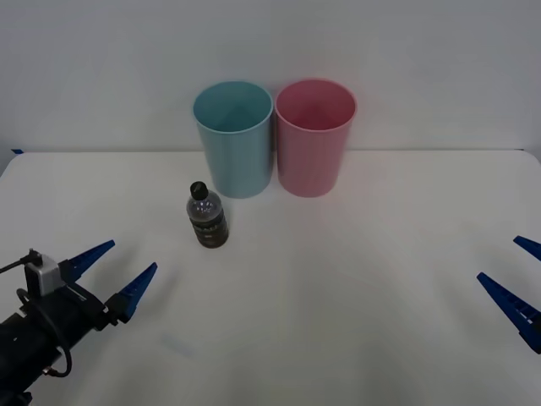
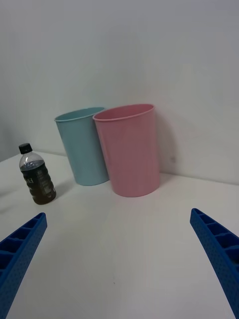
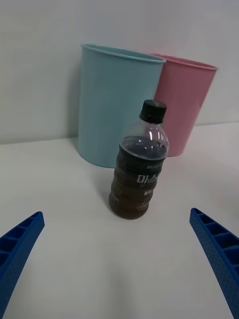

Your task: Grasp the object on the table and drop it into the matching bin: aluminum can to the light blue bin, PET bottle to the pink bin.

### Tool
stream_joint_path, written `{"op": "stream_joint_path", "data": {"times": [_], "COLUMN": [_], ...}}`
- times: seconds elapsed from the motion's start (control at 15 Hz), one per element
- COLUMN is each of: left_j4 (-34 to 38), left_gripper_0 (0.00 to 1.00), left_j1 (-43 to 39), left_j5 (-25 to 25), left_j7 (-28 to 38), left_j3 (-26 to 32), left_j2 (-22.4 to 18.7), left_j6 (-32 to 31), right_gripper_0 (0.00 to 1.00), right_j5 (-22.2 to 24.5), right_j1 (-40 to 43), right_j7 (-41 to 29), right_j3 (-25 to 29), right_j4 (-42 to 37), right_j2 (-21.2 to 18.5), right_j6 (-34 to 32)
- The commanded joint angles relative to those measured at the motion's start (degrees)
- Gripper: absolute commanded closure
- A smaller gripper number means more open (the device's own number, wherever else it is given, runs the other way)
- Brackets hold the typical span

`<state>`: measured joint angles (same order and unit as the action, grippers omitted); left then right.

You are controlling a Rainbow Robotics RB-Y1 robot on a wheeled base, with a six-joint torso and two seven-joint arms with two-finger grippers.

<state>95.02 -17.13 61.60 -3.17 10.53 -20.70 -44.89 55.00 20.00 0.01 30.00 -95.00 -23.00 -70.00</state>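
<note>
A small clear PET bottle [image 1: 206,217] with a black cap and dark contents stands upright on the white table [image 1: 338,296], just in front of the light blue bin [image 1: 234,139]. The pink bin [image 1: 314,137] stands touching the blue one on its right. My left gripper [image 1: 125,275] is open, low over the table at the near left, pointing at the bottle [image 3: 139,170] with a gap between them. My right gripper [image 1: 517,275] is open at the near right edge, far from the bottle [image 2: 37,175]. Both bins [image 2: 85,146] [image 2: 130,149] look empty from the front.
A plain white wall rises right behind the bins. The tabletop around the bottle and between the two arms is bare white surface. A faint mark [image 1: 177,345] lies on the table near the left arm.
</note>
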Motion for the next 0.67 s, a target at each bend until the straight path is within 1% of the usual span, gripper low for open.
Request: {"op": "stream_joint_path", "data": {"times": [0.07,0.33,0.47,0.67], "left_j4": [-1.6,-4.67,-7.57,-13.55], "left_gripper_0": [0.0,0.0,0.0,0.0], "left_j1": [2.36,6.49,9.39,14.49], "left_j5": [3.44,8.27,9.94,10.38], "left_j7": [-0.17,-0.69,-1.31,-2.89], "left_j3": [-0.33,-0.86,-0.77,-0.95], "left_j2": [3.65,7.69,8.48,8.39], "left_j6": [0.24,0.33,0.33,0.33], "right_gripper_0": [0.0,0.0,0.0,0.0], "right_j5": [0.0,0.0,0.0,0.0], "right_j1": [0.0,0.0,0.0,0.0], "right_j7": [-0.01,-0.01,-0.01,-0.01], "right_j3": [0.0,0.0,0.0,0.0], "right_j4": [0.0,0.0,0.0,0.0], "right_j2": [0.0,0.0,0.0,0.0], "right_j6": [0.0,0.0,0.0,0.0]}}
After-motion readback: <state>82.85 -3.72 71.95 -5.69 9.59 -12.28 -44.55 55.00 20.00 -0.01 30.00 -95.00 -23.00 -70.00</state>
